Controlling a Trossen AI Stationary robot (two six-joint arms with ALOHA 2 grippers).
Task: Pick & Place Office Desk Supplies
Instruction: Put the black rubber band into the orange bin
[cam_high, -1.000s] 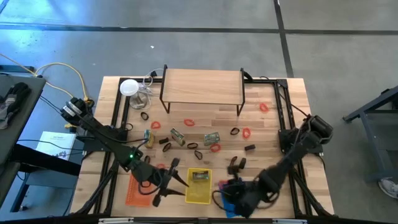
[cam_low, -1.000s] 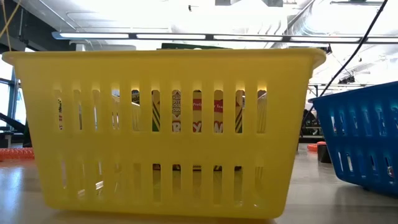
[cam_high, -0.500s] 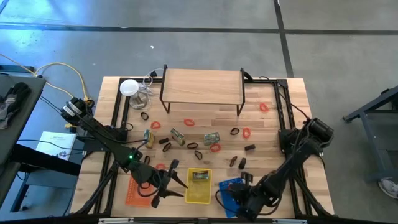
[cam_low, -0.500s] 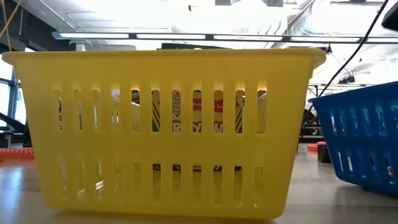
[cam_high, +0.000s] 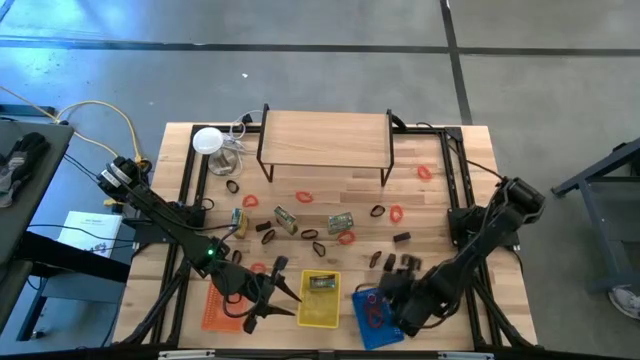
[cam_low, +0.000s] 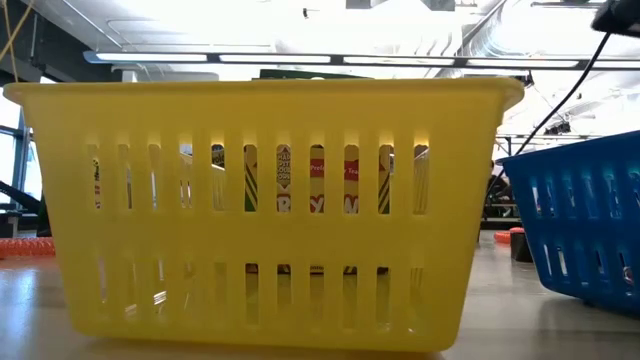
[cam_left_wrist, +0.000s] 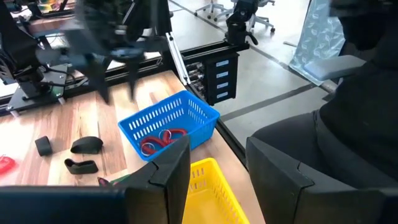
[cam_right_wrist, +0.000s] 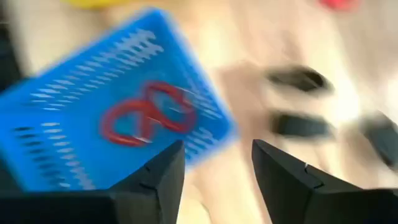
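A blue basket (cam_left_wrist: 169, 121) holds red rubber bands (cam_left_wrist: 160, 137); beside it, apparently, black clips (cam_left_wrist: 81, 155) lie on the table.

Three baskets stand in a row at the table's (cam_high: 430, 205) front edge — the flat tray (cam_high: 220, 305) left, the middle basket (cam_high: 319, 299) beside it, the right basket (cam_high: 375, 317) holding two rubber bands (cam_high: 372, 310). Behind them, clips (cam_high: 400, 238) and packets (cam_high: 286, 219) lie scattered before the small shelf (cam_high: 325, 138) — a disc (cam_high: 207, 141) at its left.

We looked straight down overhead; our low camera sat close in front of the yellow slotted plastic basket (cam_low: 260, 210), both wrist views sharing the blue slotted plastic basket (cam_left_wrist: 168, 121).
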